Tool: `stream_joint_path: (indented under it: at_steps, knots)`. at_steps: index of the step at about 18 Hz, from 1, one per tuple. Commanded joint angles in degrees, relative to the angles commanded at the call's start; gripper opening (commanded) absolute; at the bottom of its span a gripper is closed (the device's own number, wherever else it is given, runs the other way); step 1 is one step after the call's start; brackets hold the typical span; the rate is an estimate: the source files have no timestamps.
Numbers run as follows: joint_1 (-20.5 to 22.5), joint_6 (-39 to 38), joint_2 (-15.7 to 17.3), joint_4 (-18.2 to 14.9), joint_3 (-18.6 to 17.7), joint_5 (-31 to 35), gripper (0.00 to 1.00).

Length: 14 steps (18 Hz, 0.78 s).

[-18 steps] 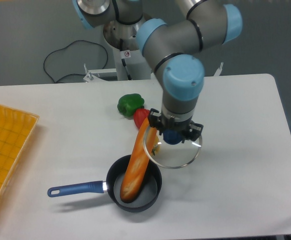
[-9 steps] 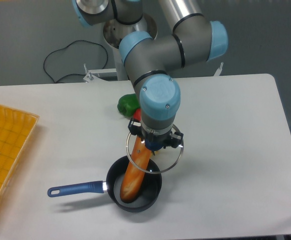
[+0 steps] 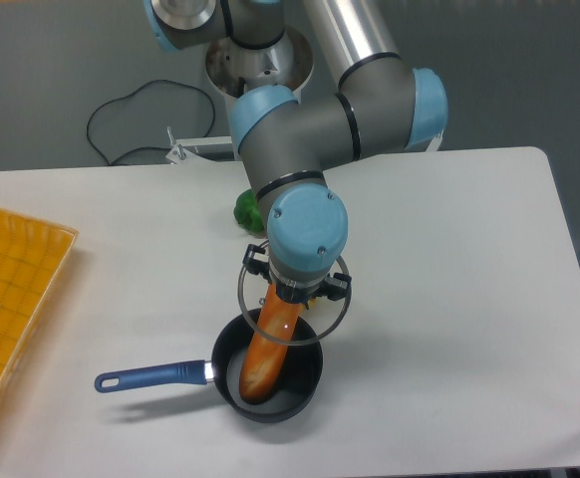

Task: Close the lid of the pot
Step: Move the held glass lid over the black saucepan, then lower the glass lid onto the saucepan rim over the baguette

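Right now the lid (image 3: 292, 301) hangs just above the pot (image 3: 267, 376), offset toward its far rim. My gripper (image 3: 296, 292) holds the lid from above, jaws presumably closed on the knob, which the wrist hides. I worry about the long orange baguette (image 3: 266, 345) leaning out of the pot: it pokes above the rim, so lowering would press glass onto it, tilting the lid or shoving the pot.

The arm (image 3: 320, 110) has grey tubular links and light blue joint caps. A small black end effector (image 3: 295, 289) sits below the wrist.
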Motion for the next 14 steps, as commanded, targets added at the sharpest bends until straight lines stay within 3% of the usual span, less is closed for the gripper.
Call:
stream_joint_path:
  at_steps: [9,14]
  knots:
    - [-0.53,-1.58,-1.49,-0.26,2.46,-0.35,0.48]
    - [-0.97,-1.93,-3.08,-3.69,4.48,-0.26,0.48]
